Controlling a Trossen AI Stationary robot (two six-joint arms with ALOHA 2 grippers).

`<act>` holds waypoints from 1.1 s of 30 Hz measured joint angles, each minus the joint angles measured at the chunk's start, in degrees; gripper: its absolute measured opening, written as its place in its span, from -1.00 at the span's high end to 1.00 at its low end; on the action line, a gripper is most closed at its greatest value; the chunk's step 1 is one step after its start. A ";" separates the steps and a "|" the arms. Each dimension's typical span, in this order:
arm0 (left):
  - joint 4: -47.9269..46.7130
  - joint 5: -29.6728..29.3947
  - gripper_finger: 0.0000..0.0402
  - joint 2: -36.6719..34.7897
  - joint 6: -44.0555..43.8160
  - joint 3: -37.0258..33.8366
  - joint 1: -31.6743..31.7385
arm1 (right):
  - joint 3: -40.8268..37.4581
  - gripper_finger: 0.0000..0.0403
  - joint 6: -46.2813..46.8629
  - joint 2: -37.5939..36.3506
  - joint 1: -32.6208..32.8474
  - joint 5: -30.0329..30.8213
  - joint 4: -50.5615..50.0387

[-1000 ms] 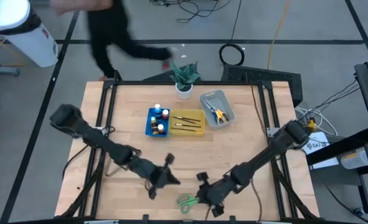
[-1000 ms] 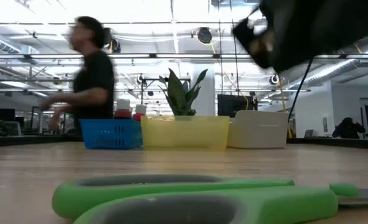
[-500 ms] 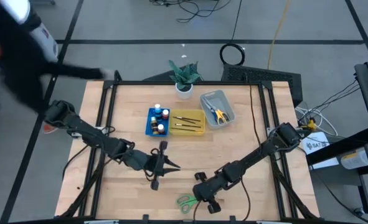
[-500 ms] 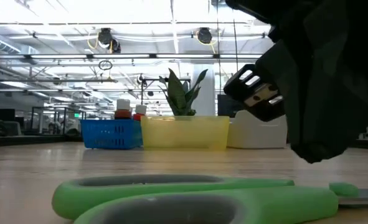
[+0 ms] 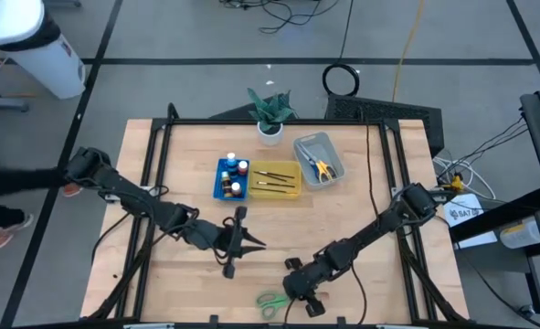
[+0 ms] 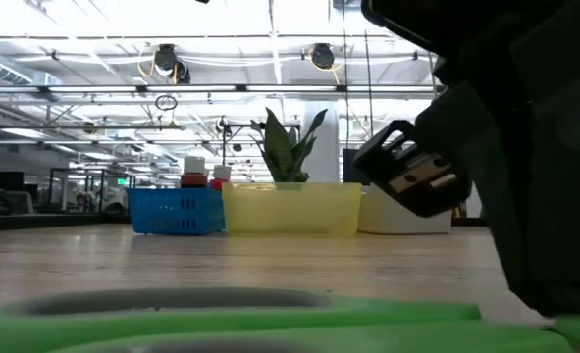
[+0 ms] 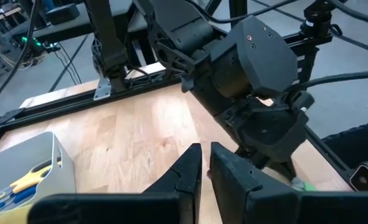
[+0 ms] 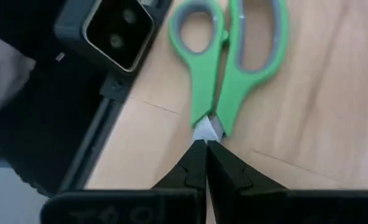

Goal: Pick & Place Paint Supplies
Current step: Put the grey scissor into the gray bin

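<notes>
The green scissors [image 5: 271, 301] lie flat on the table near its near edge, handles [image 8: 227, 62] pointing away from my right gripper [image 8: 206, 147]. That gripper is shut and slants down onto them. My left gripper [image 7: 205, 167] hovers above the table's middle, shut with only a slit between its fingers and nothing in it. Paint bottles [image 5: 237, 168] stand in the blue tray [image 5: 220, 179]. Thin brushes [image 5: 274, 175] lie in the yellow tray [image 5: 292, 190]. Yellow-handled scissors [image 5: 322, 168] lie in the clear tray [image 5: 306, 144]. My right gripper's shut fingertips [image 8: 197, 155] sit at the scissors' silver blades [image 8: 206, 130], just short of the pivot. They slant down from the table's right and lie along the scissors. The fingers cover the rest of the blades, so I cannot tell whether any blade is between them. The scissors lie flat.
A small potted plant [image 5: 270, 114] stands at the far edge behind the trays. A black frame [image 5: 251, 122] runs around the table. A person [image 5: 5, 196] is off the table's left side. The right arm [image 6: 505, 147] fills the right of the low view.
My right gripper has come down toward the near edge onto the green scissors, which have slid a little toward the near edge, still flat. My left gripper has risen, moved toward the far edge and rolled. A person has walked from the far edge around to the table's left.
</notes>
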 joint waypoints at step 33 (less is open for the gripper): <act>-1.45 0.11 0.77 0.02 -1.15 0.00 0.68 | -0.04 1.00 0.45 3.74 -0.54 -5.41 8.43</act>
